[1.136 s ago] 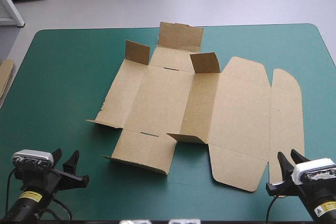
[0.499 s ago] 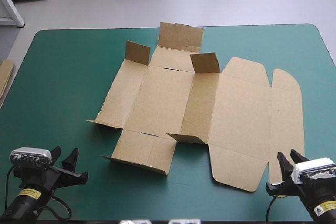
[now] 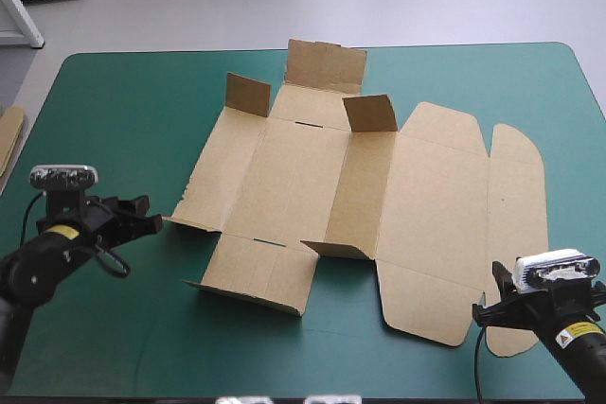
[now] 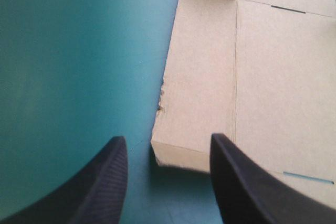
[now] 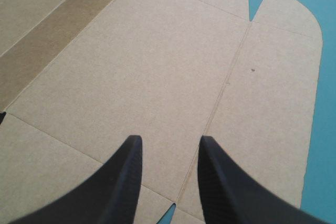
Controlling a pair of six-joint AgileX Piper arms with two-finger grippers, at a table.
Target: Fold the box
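Cardboard fills the middle of the table (image 3: 104, 101) — this is the brown box (image 3: 303, 186), spread almost flat on the teal-green cover. A few small flaps at its far side stand up, so the folding has hardly begun, I think.

The left gripper (image 3: 147, 215) hangs well above the table, just beside the box's left corner (image 4: 157, 148). Its black fingers are spread apart and hold nothing. In the left wrist view the corner sits right between them, so it looks lined up to take that side wall and tip it up.

The right gripper (image 3: 505, 283) is over the near right part of the box, above the big flat lid panel (image 5: 136, 61). Its fingers are parted too, with nothing in them. Maybe it will press the lid down, or lift its edge — I cannot tell.

Bare cover lies all along the left and near sides, so both arms have room. On the right the lid's rounded flap (image 3: 516, 196) comes close to the table's edge.
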